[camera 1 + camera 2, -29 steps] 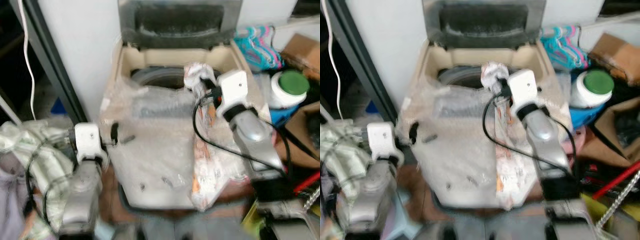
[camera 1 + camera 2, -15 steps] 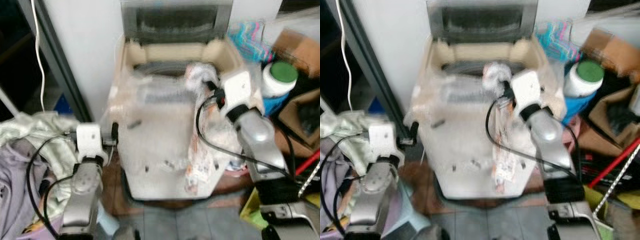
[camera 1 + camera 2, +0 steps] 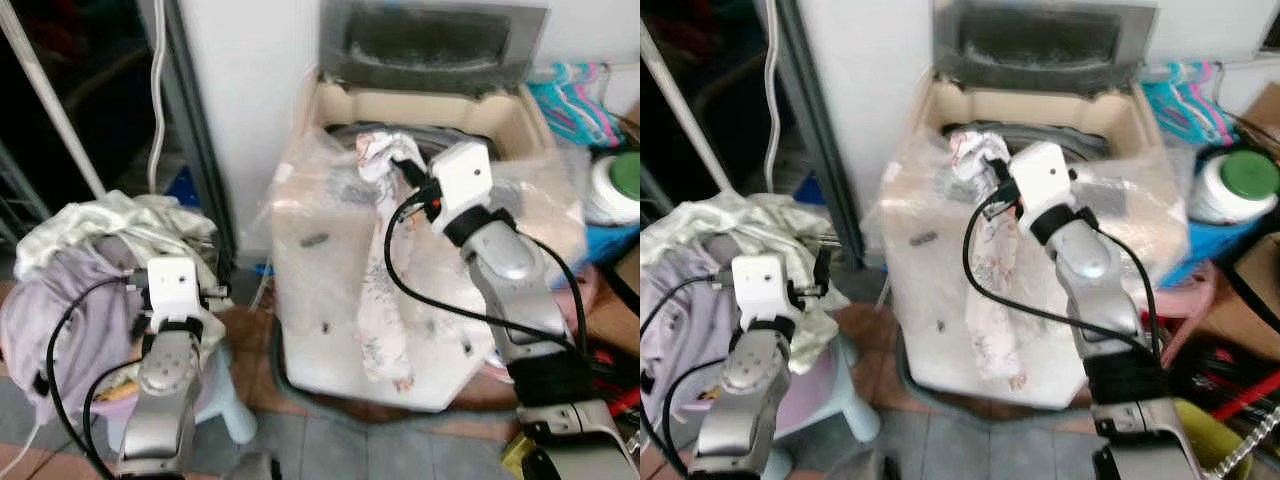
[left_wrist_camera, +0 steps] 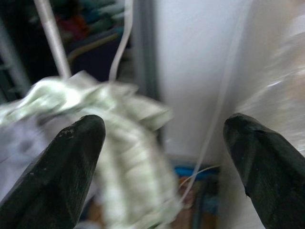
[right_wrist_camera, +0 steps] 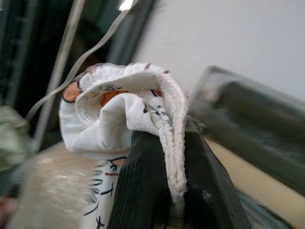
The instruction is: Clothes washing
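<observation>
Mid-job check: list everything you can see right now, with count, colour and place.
washing machine: one, cream, plastic-wrapped, lid open, centre
patterned garment: one, white, hanging down the machine's front from the right gripper
laundry pile: one heap, pale green and lilac, to the robot's left
stool: one, pale blue, under the pile
jar: one, white with green lid, right of the machine
hangers: a bunch, teal and pink, behind the jar
left gripper: open, by the pile
right gripper: shut on the garment, over the tub
</observation>
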Controlling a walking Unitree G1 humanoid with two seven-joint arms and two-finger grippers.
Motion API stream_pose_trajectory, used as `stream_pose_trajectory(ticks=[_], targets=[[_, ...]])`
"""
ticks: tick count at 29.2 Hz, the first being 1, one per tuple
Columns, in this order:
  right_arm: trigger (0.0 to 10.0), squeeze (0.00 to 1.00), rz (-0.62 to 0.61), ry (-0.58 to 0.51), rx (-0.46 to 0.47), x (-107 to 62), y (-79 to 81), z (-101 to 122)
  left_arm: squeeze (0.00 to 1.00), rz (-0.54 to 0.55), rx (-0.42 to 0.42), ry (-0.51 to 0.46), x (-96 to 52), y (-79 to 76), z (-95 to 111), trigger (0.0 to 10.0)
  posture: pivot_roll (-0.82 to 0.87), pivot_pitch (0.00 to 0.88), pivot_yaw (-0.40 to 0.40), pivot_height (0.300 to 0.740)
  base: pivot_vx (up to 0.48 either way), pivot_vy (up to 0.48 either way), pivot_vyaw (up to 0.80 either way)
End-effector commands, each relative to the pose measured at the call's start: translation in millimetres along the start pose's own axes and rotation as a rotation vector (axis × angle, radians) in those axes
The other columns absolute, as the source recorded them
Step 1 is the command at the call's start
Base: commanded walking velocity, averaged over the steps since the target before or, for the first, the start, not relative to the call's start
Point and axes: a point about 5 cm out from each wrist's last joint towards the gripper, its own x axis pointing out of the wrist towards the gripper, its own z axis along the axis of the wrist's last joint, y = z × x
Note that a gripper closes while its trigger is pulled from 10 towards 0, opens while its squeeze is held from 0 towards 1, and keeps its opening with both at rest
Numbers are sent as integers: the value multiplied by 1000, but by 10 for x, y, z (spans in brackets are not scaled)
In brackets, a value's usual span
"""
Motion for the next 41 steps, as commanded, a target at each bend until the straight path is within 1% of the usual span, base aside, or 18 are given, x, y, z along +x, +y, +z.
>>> stream_pose_trajectory(ticks=[1, 6, 17, 22, 25, 28, 29, 31, 32, 33, 34, 35, 36, 37, 38, 39, 40, 41], targets=[[10000, 0, -6, -21, 11, 1, -7, 54, 0, 11, 7, 5, -31, 66, -1, 10000, -32, 0, -4, 740, 0, 0, 619], [10000, 0, -7, -12, 20, -11, 21, 32, 0, 4, 11, 4, -90, 102, -32, 10000, -33, 0, -1, 740, 0, 0, 531], [10000, 0, -159, 5, -9, 90, -224, 64, 0, -33, -3, 6, -63, 13, -33, 10000, -46, 0, 3, 740, 372, 0, 0], [10000, 0, -159, -1, -24, 138, -244, 94, 0, -40, -5, 6, -51, 5, -32, 10000, -51, 0, 5, 740, 417, 0, 0], [10000, 0, -163, -7, -64, 211, -280, 135, 0, -51, -7, 10, -41, -8, -38, 10000, -51, 0, 8, 740, 392, 0, 0], [10000, 0, -218, -11, -66, 333, -431, 211, 0, -60, -8, 16, -28, -28, -45, 10000, -50, 0, 9, 740, 217, 0, 0], [10000, 0, -253, -27, -36, 415, -548, 286, 0, -68, -7, 16, -21, -42, -44, 10000, -50, 0, 9, 740, 0, 0, 0], [10000, 0, -297, -54, 2, 525, -701, 413, 0, -78, -8, 16, -11, -61, -43, 10000, -53, 0, 12, 740, 0, 0, 0], [10000, 0, -313, -108, -70, 687, -875, 689, 0, -82, -11, 16, -3, -77, -40, 10000, -54, 0, 13, 740, 0, 0, 0], [10000, 0, -316, -121, -92, 722, -916, 763, 0, -82, -11, 16, 0, -81, -40, 10000, -54, 0, 13, 740, 0, 0, 0], [10000, 0, -325, -156, -121, 777, -987, 922, 0, -83, -12, 15, 5, -86, -36, 10000, -53, 0, 12, 740, 0, 0, 0], [10000, 0, -342, -213, -146, 843, -1088, 1173, 0, -85, -14, 15, 13, -94, -33, 10000, -50, 0, 9, 740, 0, 0, 0], [10000, 0, -357, -244, -162, 872, -1148, 1328, 0, -85, -15, 14, 16, -98, -32, 10000, -49, 0, 7, 740, 0, 0, 0], [10000, 0, -357, -244, -162, 872, -1148, 1328, 0, -85, -15, 14, 16, -98, -32, 10000, -49, 0, 7, 740, 0, 0, 0], [10000, 0, -389, -320, -183, 898, -1256, 1646, 0, -83, -14, 13, 19, -100, -32, 10000, -46, 0, -1, 740, 0, 0, 0], [10000, 0, -403, -350, -195, 898, -1292, 1761, 0, -79, -15, 13, 19, -97, -32, 10000, -46, 0, -1, 740, 0, 0, 0], [10000, 0, -411, -367, -202, 896, -1311, 1825, 0, -76, -15, 13, 19, -95, -32, 10000, -46, 0, -1, 740, 0, 0, 0], [10000, 0, -411, -367, -202, 896, -1311, 1825, 0, -76, -15, 13, 19, -95, -32, 10000, -46, 0, -1, 740, 0, 0, 0]])
